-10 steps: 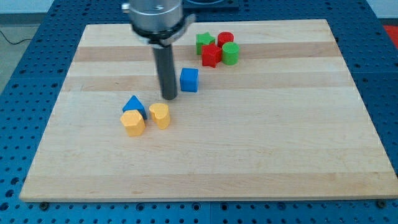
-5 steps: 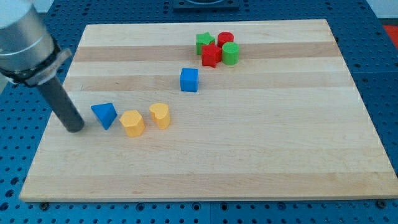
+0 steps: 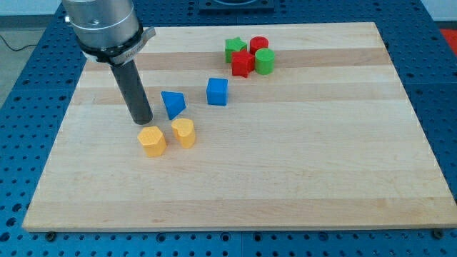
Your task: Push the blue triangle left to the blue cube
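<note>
The blue triangle (image 3: pixel 173 103) lies on the wooden board (image 3: pixel 300 164), left of the blue cube (image 3: pixel 218 91) with a gap between them. My tip (image 3: pixel 142 119) rests on the board just left of the blue triangle, close to it; contact cannot be made out. The dark rod rises from the tip to the silver arm head at the view's top left.
A yellow hexagonal block (image 3: pixel 152 140) and a yellow rounded block (image 3: pixel 183 133) sit just below the tip and triangle. A cluster at the view's top holds a green star (image 3: pixel 235 48), red cylinder (image 3: pixel 258 45), red star (image 3: pixel 243 63) and green cylinder (image 3: pixel 265 61).
The blue triangle has moved up and right, from beside the yellow blocks toward the blue cube. My tip has swung from the view's far left to just left of the triangle.
</note>
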